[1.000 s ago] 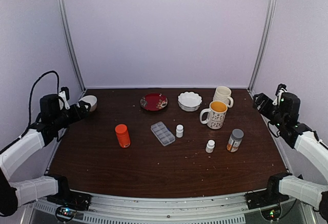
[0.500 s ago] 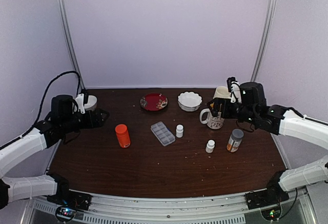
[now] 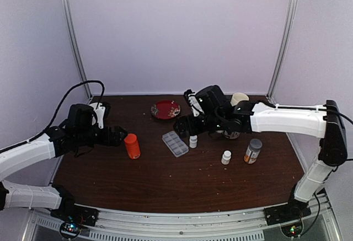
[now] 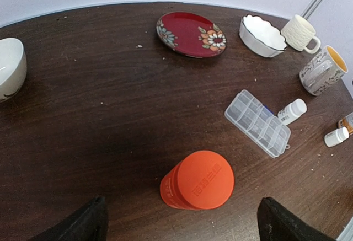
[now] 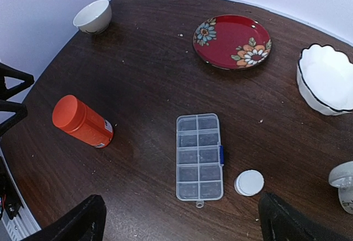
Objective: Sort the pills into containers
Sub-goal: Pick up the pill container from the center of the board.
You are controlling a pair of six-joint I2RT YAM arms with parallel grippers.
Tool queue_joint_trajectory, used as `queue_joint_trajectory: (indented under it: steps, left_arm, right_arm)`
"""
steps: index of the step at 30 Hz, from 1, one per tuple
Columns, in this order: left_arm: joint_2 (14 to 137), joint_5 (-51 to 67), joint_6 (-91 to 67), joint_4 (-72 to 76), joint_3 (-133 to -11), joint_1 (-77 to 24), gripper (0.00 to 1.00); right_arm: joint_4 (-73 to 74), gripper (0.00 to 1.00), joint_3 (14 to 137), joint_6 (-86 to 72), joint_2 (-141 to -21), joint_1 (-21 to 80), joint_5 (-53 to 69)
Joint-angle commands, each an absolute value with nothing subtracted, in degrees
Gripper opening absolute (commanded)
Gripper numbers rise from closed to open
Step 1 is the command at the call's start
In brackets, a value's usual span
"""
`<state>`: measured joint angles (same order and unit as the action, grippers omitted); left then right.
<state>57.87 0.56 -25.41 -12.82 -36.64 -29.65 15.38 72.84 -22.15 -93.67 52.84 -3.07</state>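
Right jaws wide above pill box [image 5: 199, 157]

Clear pill box [image 5: 199, 157] lies between orange bottle [image 5: 83, 122] and small white bottle [image 5: 249, 182].

- Soft, even light throughout; the pale wall [image 3: 176, 31] behind the bottle [image 3: 132, 145] takes a violet cast.
- Left wrist view: a broad, blurry shadow lies on the table [image 4: 66, 59] beyond and left of the bottle.
- Both wrist views bow the table's far edge, well past the bottle.
- The fingers [image 4: 83, 225] flanking the bottle are dark, featureless silhouettes.
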Motion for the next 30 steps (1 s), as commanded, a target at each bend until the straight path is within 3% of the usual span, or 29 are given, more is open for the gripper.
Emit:
queue_joint_trajectory:
  steps: [1,19,30]
  left_arm:
    - [59.67,-1.3,-24.37,-13.03,-39.55,-29.88,0.98]
    - [53.35,-10.84,-26.92,-15.17,-38.5,-29.53,0.98]
    - [51.76,-11.8,-26.8,-13.79,-36.82,-29.48,0.98]
  right_arm:
    - [21.45,1.0,79.77,-20.58,-99.7,53.88,-1.0]
    - [35.47,0.97,102.93,-20.16,-122.55,55.55,-1.49]
    - [37.72,0.96,107.19,-20.95,-128.14,53.79,-3.77]
